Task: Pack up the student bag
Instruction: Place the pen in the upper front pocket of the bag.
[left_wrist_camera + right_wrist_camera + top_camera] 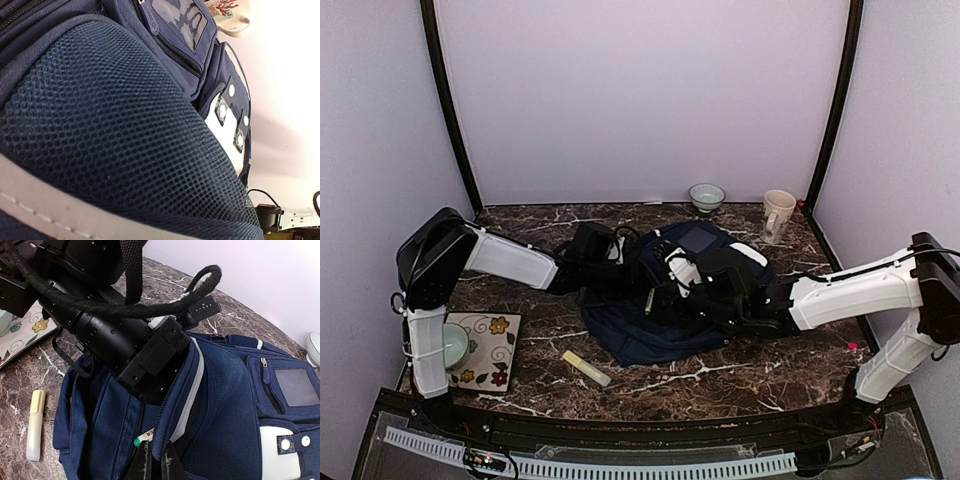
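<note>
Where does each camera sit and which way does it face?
Top external: above and behind the bases, looking down at the table; left arm and right arm meet over the student bag.
Left wrist: pressed close to the bag's mesh, facing the mug; own fingers unseen.
Right wrist: over the bag, facing the left gripper; right gripper at bottom edge.
Shared: both wrist views show the white patch.
</note>
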Robot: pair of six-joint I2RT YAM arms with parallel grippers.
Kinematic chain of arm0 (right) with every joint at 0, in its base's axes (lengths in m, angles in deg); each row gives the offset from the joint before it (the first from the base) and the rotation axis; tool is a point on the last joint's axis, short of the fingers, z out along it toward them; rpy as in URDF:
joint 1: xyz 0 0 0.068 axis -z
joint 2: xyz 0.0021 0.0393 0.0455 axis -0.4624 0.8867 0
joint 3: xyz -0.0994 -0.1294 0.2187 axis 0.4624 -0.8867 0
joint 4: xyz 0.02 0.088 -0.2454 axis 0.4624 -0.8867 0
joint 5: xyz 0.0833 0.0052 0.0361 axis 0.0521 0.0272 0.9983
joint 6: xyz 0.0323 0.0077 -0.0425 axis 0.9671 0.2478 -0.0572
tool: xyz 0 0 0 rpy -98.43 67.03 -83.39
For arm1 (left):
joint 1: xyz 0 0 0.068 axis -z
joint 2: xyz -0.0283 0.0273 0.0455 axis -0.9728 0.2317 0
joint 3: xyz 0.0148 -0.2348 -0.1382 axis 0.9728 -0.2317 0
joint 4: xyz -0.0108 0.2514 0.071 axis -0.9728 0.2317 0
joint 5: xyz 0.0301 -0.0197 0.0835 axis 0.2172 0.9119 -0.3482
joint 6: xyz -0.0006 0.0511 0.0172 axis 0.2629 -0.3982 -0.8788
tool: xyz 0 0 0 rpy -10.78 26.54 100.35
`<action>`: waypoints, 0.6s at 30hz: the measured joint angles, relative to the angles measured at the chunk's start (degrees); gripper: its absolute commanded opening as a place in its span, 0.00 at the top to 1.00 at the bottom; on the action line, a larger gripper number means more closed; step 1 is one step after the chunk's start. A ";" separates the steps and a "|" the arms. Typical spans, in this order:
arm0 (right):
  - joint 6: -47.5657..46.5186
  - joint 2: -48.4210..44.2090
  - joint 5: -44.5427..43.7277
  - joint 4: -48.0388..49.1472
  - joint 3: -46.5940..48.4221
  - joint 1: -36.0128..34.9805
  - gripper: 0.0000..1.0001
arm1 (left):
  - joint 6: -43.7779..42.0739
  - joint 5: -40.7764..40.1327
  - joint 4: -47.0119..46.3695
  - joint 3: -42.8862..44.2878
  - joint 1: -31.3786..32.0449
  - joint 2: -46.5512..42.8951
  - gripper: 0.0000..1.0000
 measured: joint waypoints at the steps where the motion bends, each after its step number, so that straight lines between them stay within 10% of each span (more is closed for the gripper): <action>1: 0.00 0.00 -0.22 -0.02 -0.02 0.00 1.00 | 0.00 -0.09 -0.04 0.39 0.02 0.31 1.00; 6: 0.00 0.00 -0.96 -0.02 -0.09 0.00 1.00 | 0.02 -0.22 -0.74 0.81 0.11 0.79 0.96; 13: -0.15 -0.09 -2.47 0.09 -0.09 -0.11 1.00 | 0.02 -1.18 -0.07 0.79 0.11 0.79 0.53; 18: -0.35 -0.44 -3.41 0.31 -0.09 -0.13 1.00 | -0.20 -1.86 -0.94 -0.39 0.37 -0.15 0.41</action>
